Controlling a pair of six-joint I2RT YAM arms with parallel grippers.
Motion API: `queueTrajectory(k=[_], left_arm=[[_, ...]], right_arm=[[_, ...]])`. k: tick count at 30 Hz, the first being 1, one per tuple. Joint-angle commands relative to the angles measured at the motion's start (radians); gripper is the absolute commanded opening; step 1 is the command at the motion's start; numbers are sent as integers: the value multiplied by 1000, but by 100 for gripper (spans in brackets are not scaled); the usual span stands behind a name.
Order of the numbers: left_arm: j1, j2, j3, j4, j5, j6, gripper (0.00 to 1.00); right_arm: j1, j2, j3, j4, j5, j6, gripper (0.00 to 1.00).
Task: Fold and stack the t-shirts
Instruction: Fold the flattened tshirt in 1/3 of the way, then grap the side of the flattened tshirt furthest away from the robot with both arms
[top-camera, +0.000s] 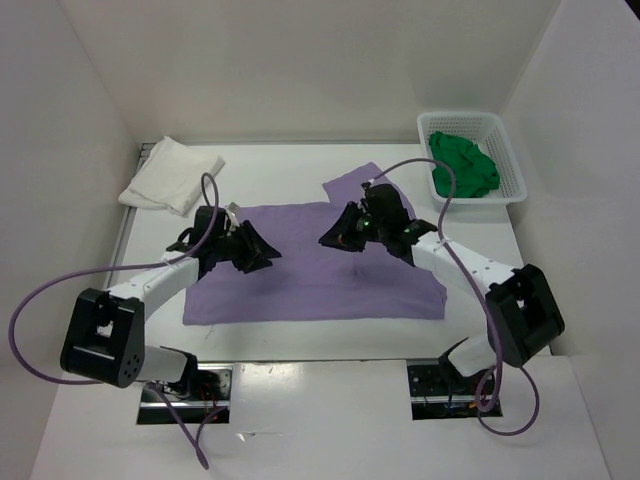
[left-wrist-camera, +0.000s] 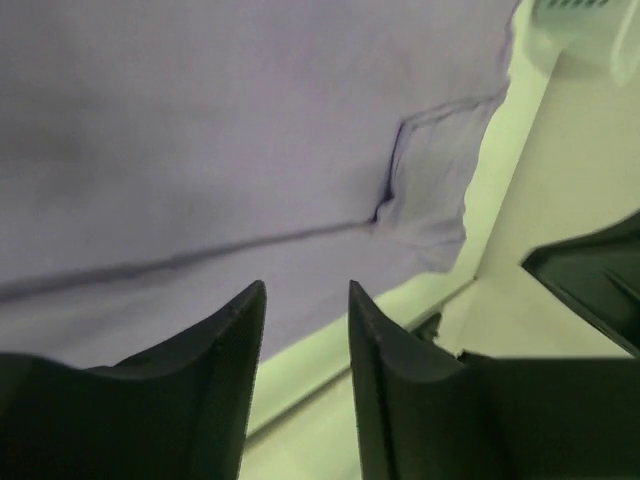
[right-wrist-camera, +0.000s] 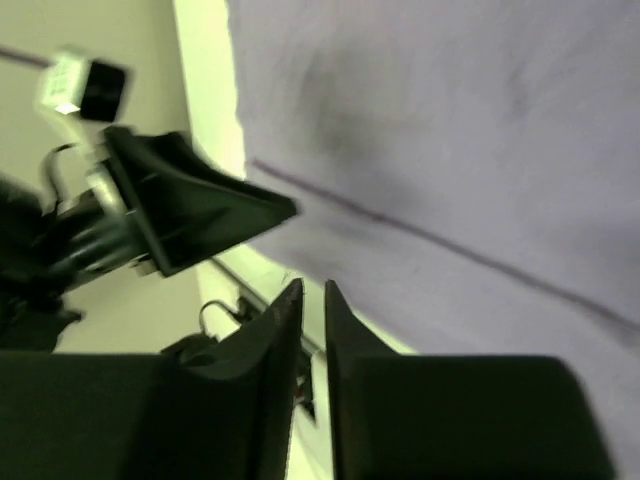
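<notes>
1. The lilac-purple t-shirt (top-camera: 320, 285) lies spread flat in the middle of the table (top-camera: 290, 168), with one sleeve reaching toward the far right.
2. The white t-shirt (top-camera: 170, 175) sits folded at the far left corner of the table, apart from the purple one.
3. The green t-shirt (top-camera: 463, 165) lies crumpled inside the white plastic basket (top-camera: 512, 160) at the far right.
4. The left end effector (top-camera: 262, 250) is over the left part of the purple t-shirt. Its fingers (left-wrist-camera: 230, 330) stand clearly apart, with nothing between them.
5. The right end effector (top-camera: 327, 240) is over the far right part of the same shirt, near the sleeve. Only a narrow slit separates its fingers (right-wrist-camera: 270, 330), and they grip nothing.
6. The two end effectors point toward each other across the middle of the shirt, with a gap between them.
7. Neither end effector touches the cloth.
</notes>
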Motion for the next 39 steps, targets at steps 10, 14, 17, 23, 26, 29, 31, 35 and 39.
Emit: queueTrajectory(k=[10,14,17,23,26,29,31,35,39], left_arm=[[299,247,487,-258,-303,386,54],[341,412,598,-291,-390,426,52],[350,509,624,-282,-488,447,46],[392,522,626,-205,-536,451,55],[405,545,638,-196,-578,438,56],[405,575,661,-170,-590,429,58],[405,592,691,-160,-590,429,58],[405,638,742,-151,-572,420,54],[405,670,760,-141,-540,420,51]], right_arm=[[-92,375,569,-352,221,-303,17],[-138,442,669,-362,221,-357,17],[-167,465,711,-362,231,-378,17],[-228,490,718,-374,193,-387,20],[-228,490,686,-351,182,-387,21],[-228,490,656,-319,115,-387,21],[-228,490,641,-297,72,-387,23],[-228,481,623,-267,41,-387,23],[-228,481,623,-256,30,-387,23]])
